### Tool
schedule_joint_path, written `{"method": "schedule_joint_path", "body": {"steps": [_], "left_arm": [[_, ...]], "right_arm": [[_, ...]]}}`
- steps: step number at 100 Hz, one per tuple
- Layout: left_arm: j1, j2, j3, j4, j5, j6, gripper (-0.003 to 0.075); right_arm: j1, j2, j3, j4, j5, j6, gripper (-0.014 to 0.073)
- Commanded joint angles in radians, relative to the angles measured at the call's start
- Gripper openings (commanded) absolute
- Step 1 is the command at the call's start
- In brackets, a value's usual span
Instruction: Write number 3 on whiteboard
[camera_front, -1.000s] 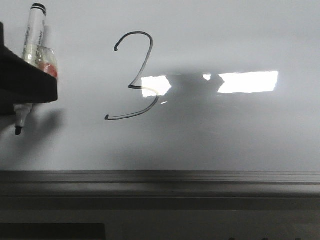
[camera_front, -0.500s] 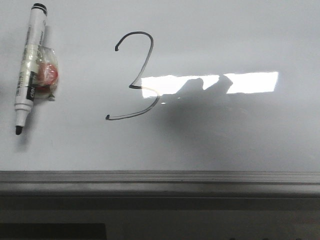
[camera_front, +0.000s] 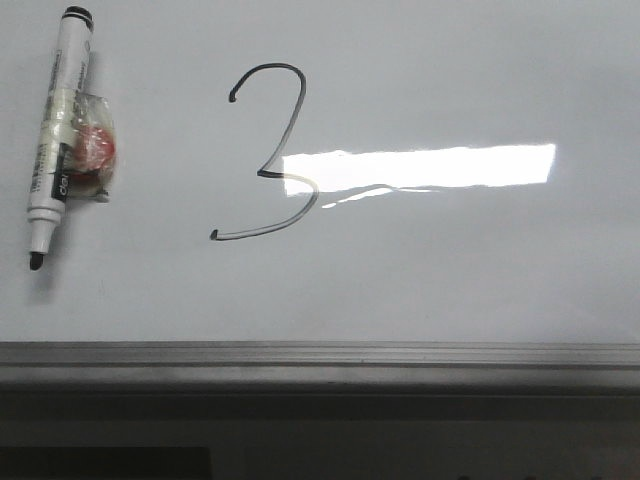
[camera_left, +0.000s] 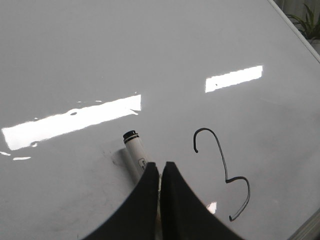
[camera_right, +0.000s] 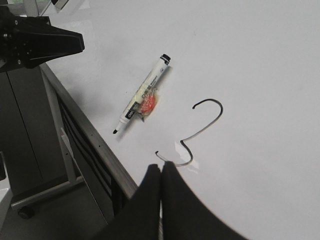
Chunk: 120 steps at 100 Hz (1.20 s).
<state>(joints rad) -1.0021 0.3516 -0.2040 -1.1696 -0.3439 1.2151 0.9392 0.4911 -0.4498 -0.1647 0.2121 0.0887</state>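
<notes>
Number 3 (camera_front: 268, 152) drawn on whiteboard (camera_front: 450, 270), marker (camera_front: 58, 135) beside

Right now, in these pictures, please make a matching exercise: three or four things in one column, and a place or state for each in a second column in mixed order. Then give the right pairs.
Things:
1. marker
2. number 3
3. left gripper
4. grey frame strip

Places or states:
A. fingers shut, holding nothing
B. drawn in black, right of the marker in the front view
C. lying uncapped on the whiteboard
D. along the board's near edge

Pairs: 1-C, 2-B, 3-A, 4-D
</notes>
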Motion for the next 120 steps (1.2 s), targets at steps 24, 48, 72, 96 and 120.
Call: {"method": "schedule_joint_path", "body": {"steps": [24, 48, 72, 96, 120], "left_arm": [[0.000, -0.007, -0.017, 0.031, -0.007, 0.003, -0.0020], [0.000, -0.007, -0.017, 0.031, -0.007, 0.003, -0.0020], [0.000, -0.007, -0.017, 0.031, -0.007, 0.003, -0.0020], [0.007, -0.007, -0.017, 0.051, -0.011, 0.001, -0.0020], [0.201, 0.002, -0.017, 0.516, 0.048, -0.555, -0.0020]], "right_arm": [[-0.009, -0.190, 0.099, -0.023, -0.091, -0.008, -0.0064], [-0.009, -0.191, 0.099, -0.023, -0.091, -0.008, -0.0064], [-0.009, -0.191, 0.099, -0.023, -0.091, -0.008, -0.0064], [-0.009, -0.191, 0.099, -0.023, -0.091, -0.008, -0.0064], [-0.009, -0.191, 0.099, -0.023, -0.091, -0.008, -0.0064]]}}
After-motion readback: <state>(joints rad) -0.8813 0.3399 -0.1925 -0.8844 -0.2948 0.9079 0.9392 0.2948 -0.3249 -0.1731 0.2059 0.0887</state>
